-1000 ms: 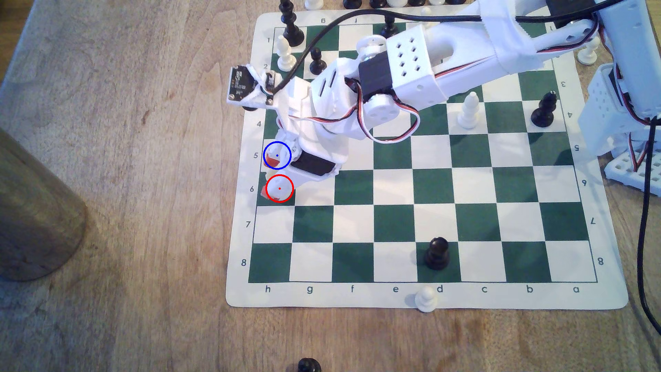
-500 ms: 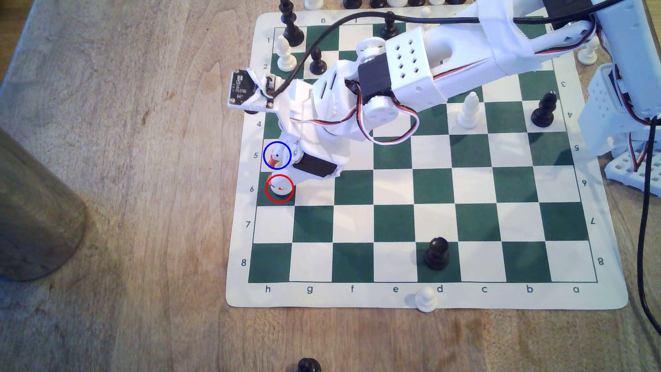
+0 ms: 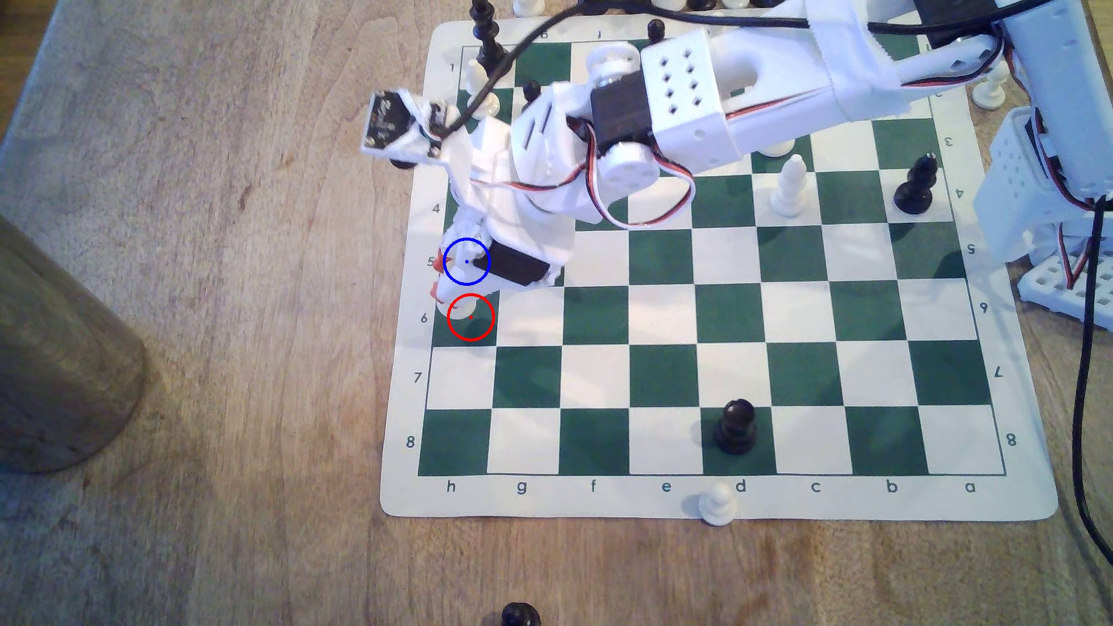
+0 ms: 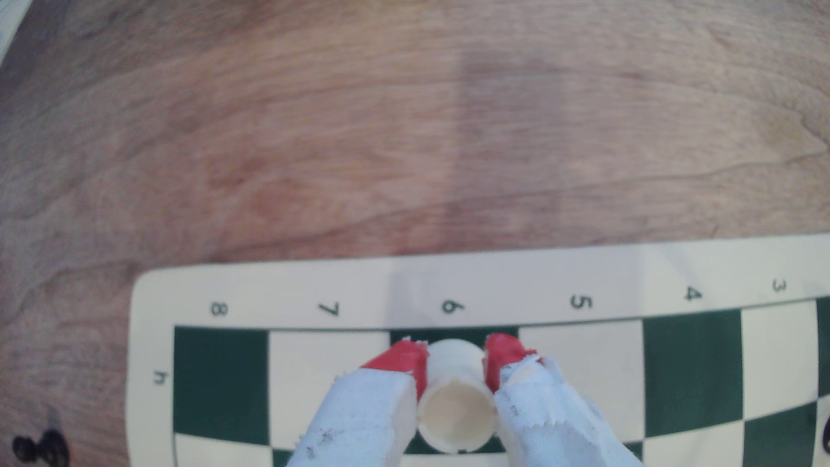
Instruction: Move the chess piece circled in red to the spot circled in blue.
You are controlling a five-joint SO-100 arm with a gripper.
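The chess piece [image 4: 456, 411], a short white rook with a cup-like top, sits between my two white-wrapped, red-tipped fingers [image 4: 395, 359], seen from above. My gripper [image 4: 453, 359] is shut on its body, over the green square by the number 6. In the exterior view my gripper [image 3: 442, 277] hangs at the board's left edge, between the blue and red rings. The spot [image 3: 458, 274], a cream square ringed in blue, is partly covered by my fingers and wrist. Inside the red ring, bare green square [image 3: 477, 328] shows.
A black rook [image 3: 735, 426] stands on d8, and a white pawn [image 3: 717, 504] stands on the mat's near margin. A white bishop [image 3: 789, 185] and a black piece [image 3: 915, 183] stand on row 4. More pieces crowd the far rows. A dark rounded object [image 3: 54, 355] sits at the exterior view's left.
The fingers closed on the rook. The wrist then rose and shifted toward the exterior view's upper left, taking the rook along and uncovering green in the red ring.
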